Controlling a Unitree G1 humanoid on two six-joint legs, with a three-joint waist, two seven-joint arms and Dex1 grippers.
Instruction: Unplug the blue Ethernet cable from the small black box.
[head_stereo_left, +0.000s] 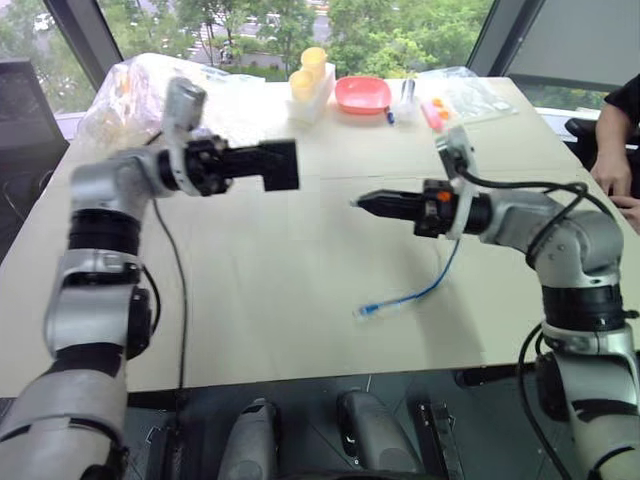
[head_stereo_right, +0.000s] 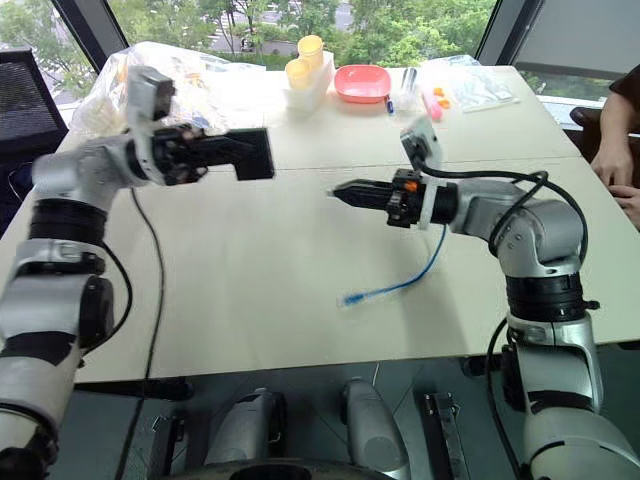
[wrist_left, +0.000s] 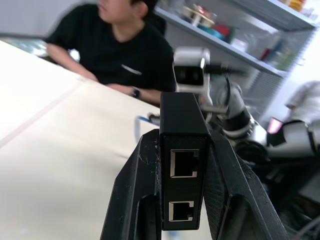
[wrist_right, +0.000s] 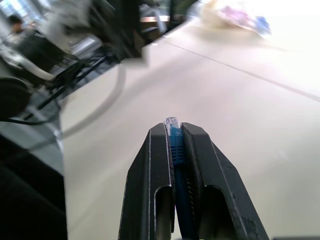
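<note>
Blue Ethernet cable (wrist_right: 175, 145) plug points level from right pincer (head_stereo_left: 362, 203) toward left pincer (head_stereo_left: 262, 165)-clamped small black box (head_stereo_left: 279, 165).

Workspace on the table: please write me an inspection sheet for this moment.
Surface: pale table, seam lines across it.
Job's things: small black box held up, both ports empty; blue Ethernet cable unplugged, free end on the table.
Clutter: pink bowl, yellow cups, plastic bags at far edge.
Grippers: left gripper shut on box; right gripper shut on cable plug.
Cables: black cable under left arm.
Surroundings: windows, trees, seated person.
</note>
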